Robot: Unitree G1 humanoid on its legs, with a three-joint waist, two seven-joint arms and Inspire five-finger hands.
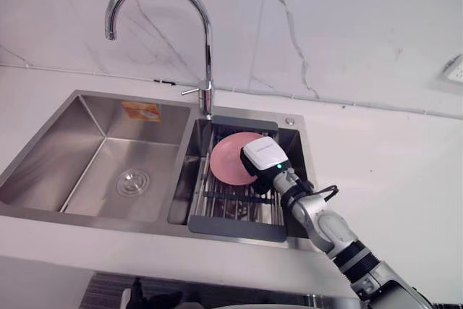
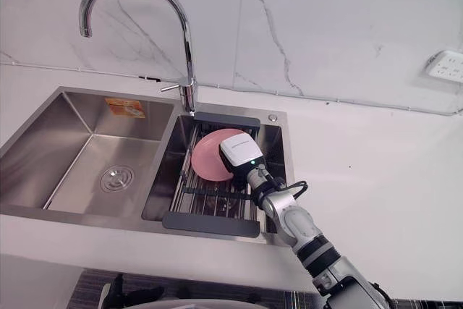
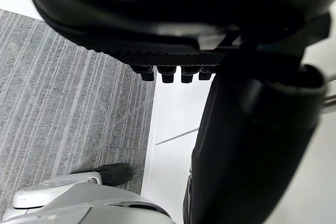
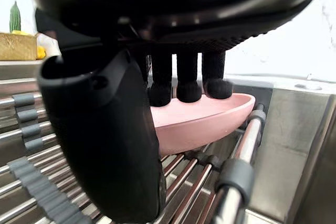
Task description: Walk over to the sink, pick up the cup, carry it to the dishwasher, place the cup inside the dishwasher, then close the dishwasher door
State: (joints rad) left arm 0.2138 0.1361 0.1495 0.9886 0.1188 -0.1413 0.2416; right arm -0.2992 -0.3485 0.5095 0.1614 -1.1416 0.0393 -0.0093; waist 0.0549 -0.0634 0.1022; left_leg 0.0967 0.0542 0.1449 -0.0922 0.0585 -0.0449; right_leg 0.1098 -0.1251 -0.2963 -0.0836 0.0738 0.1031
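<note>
We're at the sink (image 1: 87,216), and this is the pick-up step. The right hand (image 1: 262,158) is down in the right-hand basin, over the rack (image 1: 235,225) below the faucet (image 1: 208,56). It's on the pink dish (image 1: 226,158), the thing to fetch, though it looks shallower than a cup to me. Fingers (image 4: 188,90) curl onto the dish's inner face with the thumb (image 4: 105,145) tucked under its edge: a pinch on the rim, the dish resting on the rack bars. The left hand (image 3: 173,19) hangs low over the floor (image 3: 63,103), fingers loose, holding nothing. Not lifted yet, I'd say. Next it needs a clean lift off the bars, clear of the basin wall and faucet, then the turn toward the dishwasher. A rim pinch on a smooth dish could slip.
</note>
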